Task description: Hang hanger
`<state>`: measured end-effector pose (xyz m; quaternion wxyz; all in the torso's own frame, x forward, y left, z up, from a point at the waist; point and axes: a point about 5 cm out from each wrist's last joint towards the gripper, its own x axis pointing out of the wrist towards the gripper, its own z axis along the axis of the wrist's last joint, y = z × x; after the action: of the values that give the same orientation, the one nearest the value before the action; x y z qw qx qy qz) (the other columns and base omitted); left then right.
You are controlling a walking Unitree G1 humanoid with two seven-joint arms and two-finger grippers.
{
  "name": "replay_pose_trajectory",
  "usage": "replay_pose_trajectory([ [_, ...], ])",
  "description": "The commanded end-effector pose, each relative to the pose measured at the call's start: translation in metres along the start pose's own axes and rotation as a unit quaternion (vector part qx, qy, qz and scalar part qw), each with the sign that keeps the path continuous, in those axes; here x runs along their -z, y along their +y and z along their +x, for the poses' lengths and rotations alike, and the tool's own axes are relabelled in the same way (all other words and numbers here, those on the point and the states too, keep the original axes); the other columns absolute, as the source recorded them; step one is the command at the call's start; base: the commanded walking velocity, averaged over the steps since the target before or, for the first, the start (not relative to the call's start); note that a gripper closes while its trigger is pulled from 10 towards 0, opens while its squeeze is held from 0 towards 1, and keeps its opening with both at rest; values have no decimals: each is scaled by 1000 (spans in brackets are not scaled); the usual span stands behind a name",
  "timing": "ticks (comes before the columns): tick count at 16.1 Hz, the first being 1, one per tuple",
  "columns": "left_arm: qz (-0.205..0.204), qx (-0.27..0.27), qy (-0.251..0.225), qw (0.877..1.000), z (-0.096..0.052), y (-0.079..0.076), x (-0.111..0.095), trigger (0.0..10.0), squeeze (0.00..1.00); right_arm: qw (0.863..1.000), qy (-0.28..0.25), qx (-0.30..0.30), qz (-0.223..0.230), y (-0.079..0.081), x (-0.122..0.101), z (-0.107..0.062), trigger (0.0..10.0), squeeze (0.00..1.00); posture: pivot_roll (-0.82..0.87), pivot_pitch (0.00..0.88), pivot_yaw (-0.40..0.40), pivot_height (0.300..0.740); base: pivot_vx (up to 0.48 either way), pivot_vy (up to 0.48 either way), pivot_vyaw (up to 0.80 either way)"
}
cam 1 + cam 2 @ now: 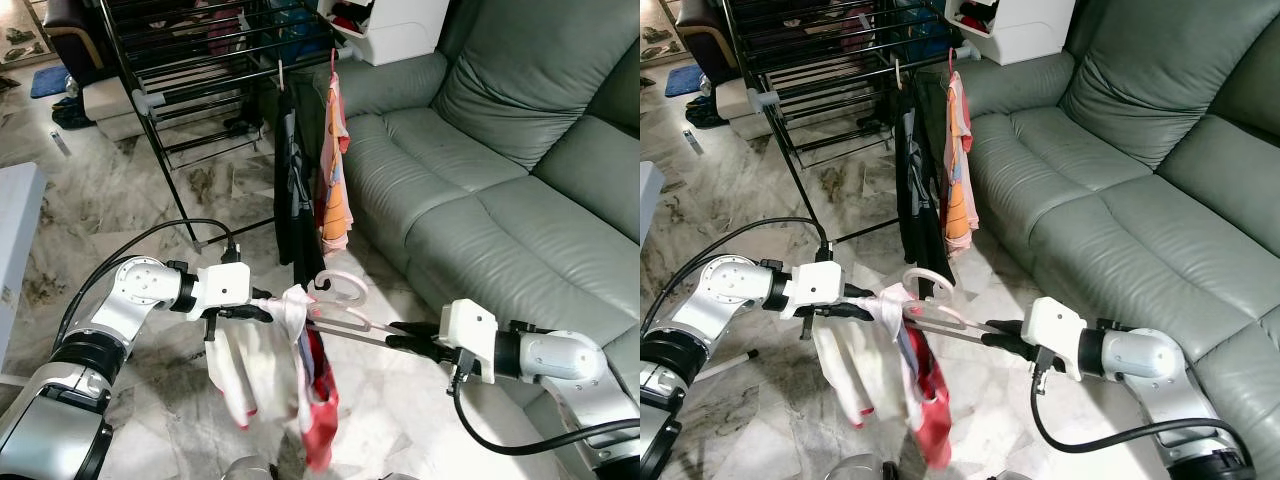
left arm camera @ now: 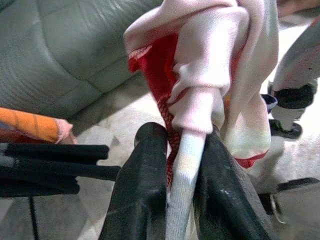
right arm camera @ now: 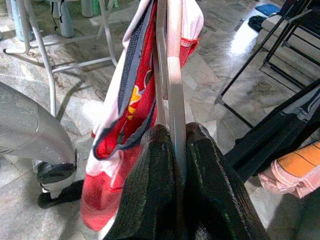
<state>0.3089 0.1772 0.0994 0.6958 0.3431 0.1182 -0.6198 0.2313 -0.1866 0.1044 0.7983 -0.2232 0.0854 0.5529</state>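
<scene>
Right tool (image 1: pixel 400 338) is clamped on one end of the pink hanger (image 1: pixel 340 300), its two black fingers (image 3: pixel 165 190) pinching the thin bar between them, while the left tool (image 1: pixel 262 312) is closed on the bare bar (image 2: pixel 200 100) at the hanger's other end. Held this way from both sides, the hanger lies nearly level in mid-air over the marble floor (image 1: pixel 150 190) — neither end can swing, and the hook points up, free to catch a rail. A red and white garment (image 1: pixel 315 400) droops from the bar between the two tools, so its weight hangs below the grip rather than pulling sideways.

The black drying rack (image 1: pixel 200 50) stands beyond, near the left end of the grey sofa (image 1: pixel 480 180), with a dark garment (image 1: pixel 290 190) and an orange one (image 1: pixel 335 170) already hung from its near rail. By my judgement, the hanger has yet to be lifted — the hook sits well below that rail.
</scene>
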Motion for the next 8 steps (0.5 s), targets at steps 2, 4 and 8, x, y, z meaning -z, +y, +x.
replay_pose_trajectory([
  [2,4,12,3,1000,1,3,-3,0,0,1000,-21,8,-19,-6,-8,4,10000,0,-55,0,68,740,0,0,0],
  [4,3,21,3,1000,2,2,-4,0,0,999,-24,9,-19,-7,-8,5,10000,0,-37,0,57,740,0,0,0],
  [8,-12,53,12,998,5,-5,0,0,0,999,-25,1,-39,-13,-10,15,10000,0,-19,0,40,740,0,0,0],
])
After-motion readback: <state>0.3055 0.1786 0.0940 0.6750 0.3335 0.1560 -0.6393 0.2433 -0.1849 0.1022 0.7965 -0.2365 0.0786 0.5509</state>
